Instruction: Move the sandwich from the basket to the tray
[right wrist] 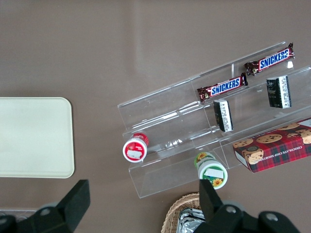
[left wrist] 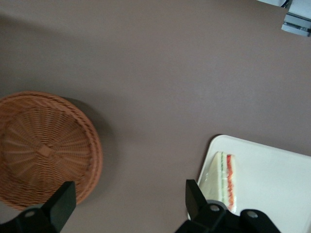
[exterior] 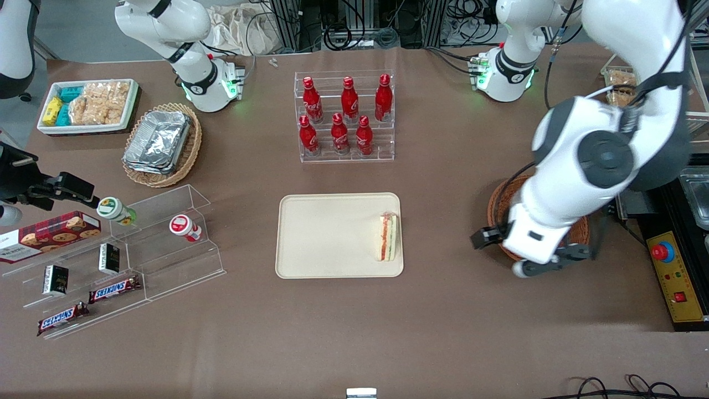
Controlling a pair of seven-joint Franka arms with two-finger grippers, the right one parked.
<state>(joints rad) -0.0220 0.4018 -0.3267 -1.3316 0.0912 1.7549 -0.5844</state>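
Big bench covered in plain brown matte material, pretty cluttered. Sandwich already lying on the cream tray, right at the edge nearest the working arm, filling stripes facing up. Round reddish wicker basket sitting bare on the brown surface toward the working arm's end, well apart from the tray.

Claw hanging above the strip of bench between basket and tray, fingers spread wide, holding nothing.

Other stuff on the surface: clear acrylic rack of red cola bottles farther from the front camera than the tray. Toward the parked arm's end, a stepped clear display with Snickers bars, small dark boxes, a cookie box and two little round-lidded cups. Near that, a tan oval basket of foil containers and a white tray of packaged snacks.

Room-wise: cable bundles and metal framing along the bench edge farthest from the camera, and a yellow control box with a red stop button at the working arm's end.
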